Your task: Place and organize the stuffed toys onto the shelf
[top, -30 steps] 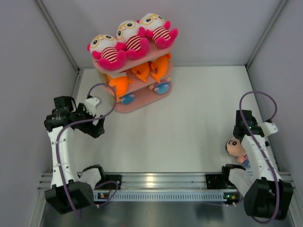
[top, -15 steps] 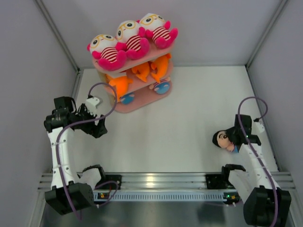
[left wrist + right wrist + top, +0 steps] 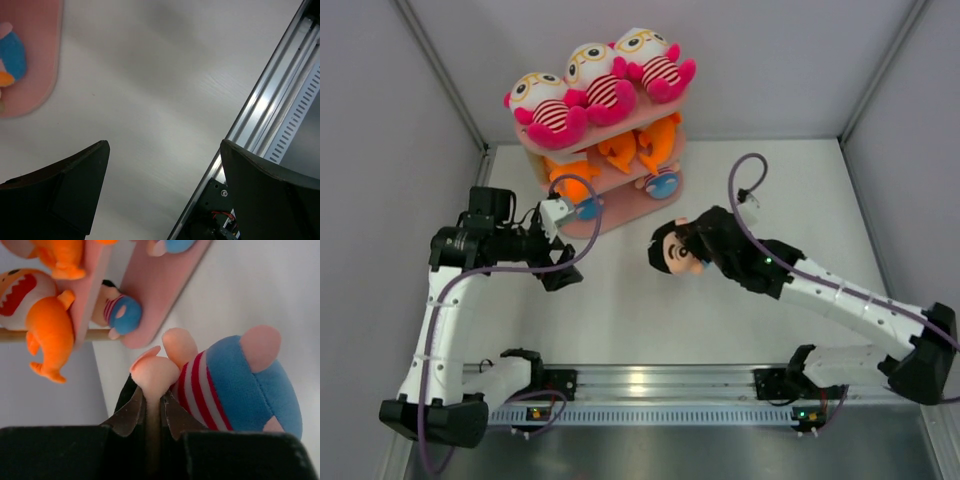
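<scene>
We log the shelf [image 3: 610, 215] nearly full: glasses dolls [image 3: 595, 75] top, sharks [image 3: 663, 135] middle. One striped doll [image 3: 672, 250] awaits shelving, clamped in the right pincer [image 3: 150, 410] over the tabletop [image 3: 770, 190] near the shelf; left pincer [image 3: 162, 190] spread, holding nothing.

The striped doll [image 3: 240, 390] was soft plush cloth, short-napped and matt, and its peach limbs looked like smoother fleece. My right fingers [image 3: 129, 416] had dark pads with a dull sheen, set in matt black plastic. My left fingers [image 3: 60, 200] were the same smooth, matt black plastic. The orange sharks [image 3: 47, 325] and the dolls with glasses [image 3: 555, 105] were fuzzy plush too. The shelf [image 3: 160, 285] had smooth, matt pink boards, and its uprights [image 3: 12, 335] looked like pale bare wood. The table [image 3: 720, 320] was white and matt with a faint grain. The rail [image 3: 270, 120] was bright, glossy metal. My arm shells [image 3: 845, 297] were smooth white plastic, and the cable [image 3: 733, 178] was smooth and purple, rubber or plastic.
</scene>
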Controlling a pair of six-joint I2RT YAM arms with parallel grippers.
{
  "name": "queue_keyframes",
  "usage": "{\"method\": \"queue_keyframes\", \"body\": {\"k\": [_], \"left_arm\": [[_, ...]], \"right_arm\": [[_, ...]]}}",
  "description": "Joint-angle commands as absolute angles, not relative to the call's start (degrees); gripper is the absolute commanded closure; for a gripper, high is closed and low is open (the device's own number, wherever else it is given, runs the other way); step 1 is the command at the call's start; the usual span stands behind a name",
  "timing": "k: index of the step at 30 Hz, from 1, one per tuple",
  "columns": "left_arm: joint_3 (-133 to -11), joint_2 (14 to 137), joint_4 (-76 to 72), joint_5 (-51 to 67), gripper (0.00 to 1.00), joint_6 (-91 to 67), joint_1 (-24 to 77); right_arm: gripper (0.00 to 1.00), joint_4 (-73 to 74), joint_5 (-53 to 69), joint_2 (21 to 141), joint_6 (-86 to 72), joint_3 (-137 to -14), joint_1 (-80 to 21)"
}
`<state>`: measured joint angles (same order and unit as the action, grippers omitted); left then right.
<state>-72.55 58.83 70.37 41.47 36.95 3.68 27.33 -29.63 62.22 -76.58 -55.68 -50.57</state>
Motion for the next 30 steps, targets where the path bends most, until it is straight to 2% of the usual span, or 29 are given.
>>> {"method": "queue_keyframes", "body": {"k": [1,3,9,19,23,25,26,28,29,30], "left_arm": [[-77.34,61.08,70.31,42.89,0.02,34.45,7.99],[-78.48,62.57,69.79,41.85,0.02,34.19,10.7],[-79.01,62.49,66.98,35.95,0.02,32.96,19.41],[-76.38,66.09,54.85,32.44,0.01,26.72,22.59],[-75.5,66.71,48.79,23.42,0.04,21.64,22.59],[-75.06,66.71,46.32,21.8,0.2,21.27,22.59],[-74.88,66.53,45.97,21.71,0.39,21.01,22.59],[-74.71,66.53,45.62,23.02,0.57,20.65,22.68],[-74.88,66.62,45.53,23.11,0.73,20.57,22.68],[-75.06,66.53,45.27,22.07,1.0,19.87,22.68]], "right_arm": [[1.0,21.89,-34.72,73.52,-78.14,-67.45,-56.5],[1.0,22.06,-33.76,77.59,-78.31,-73.18,-58.09],[1.0,20.21,-33.93,85.25,-79.45,-79.44,-60.64],[1.0,18.46,-31.9,91.67,-79.63,-84.73,-62.75],[1.0,13.29,-30.24,90.53,-77.09,-82.8,-63.19],[1.0,8.47,-28.66,89.3,-73.75,-80.52,-63.28],[1.0,7.65,-28.22,89.04,-73.13,-80.16,-63.54],[1.0,6.34,-26.81,88.33,-70.67,-79.45,-63.63],[1.0,5.98,-26.46,87.98,-69.71,-79.28,-63.63],[1.0,5.63,-25.58,87.63,-67.87,-78.76,-63.55]]}}
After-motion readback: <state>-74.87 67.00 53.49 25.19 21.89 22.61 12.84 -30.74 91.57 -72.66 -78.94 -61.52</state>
